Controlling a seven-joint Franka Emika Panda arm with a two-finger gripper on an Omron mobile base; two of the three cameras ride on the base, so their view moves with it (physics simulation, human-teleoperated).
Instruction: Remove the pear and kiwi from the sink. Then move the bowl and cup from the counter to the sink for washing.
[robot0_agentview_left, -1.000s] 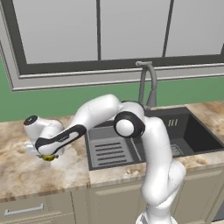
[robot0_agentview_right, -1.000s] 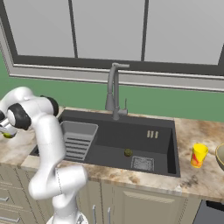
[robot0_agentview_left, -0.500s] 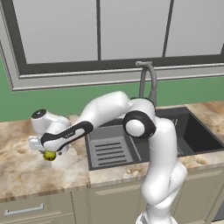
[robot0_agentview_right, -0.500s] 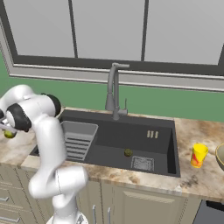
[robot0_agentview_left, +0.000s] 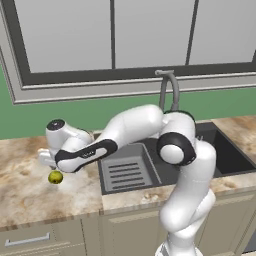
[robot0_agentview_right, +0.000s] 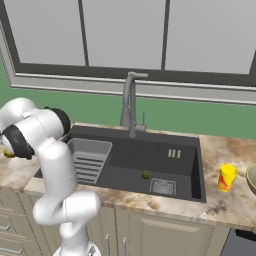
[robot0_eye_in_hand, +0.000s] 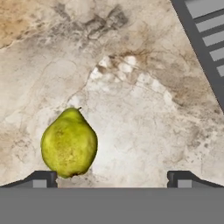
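Hovering over the worktop (robot0_agentview_left: 30, 200) left of the sink (robot0_agentview_right: 185, 150), claw (robot0_eye_in_hand: 112, 178) spread wide, gripping nothing; pear (robot0_eye_in_hand: 69, 143) on stone near one fingertip. Kiwi (robot0_agentview_right: 146, 174) sits in basin.

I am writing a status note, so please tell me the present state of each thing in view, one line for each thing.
pear: lying on the counter left of the sink, not held.
kiwi: lying in the sink, near the drain.
cup: upright on the counter right of the sink.
bowl: on the counter at the right edge, partly cut off.
end effector: open, above the counter beside the pear.
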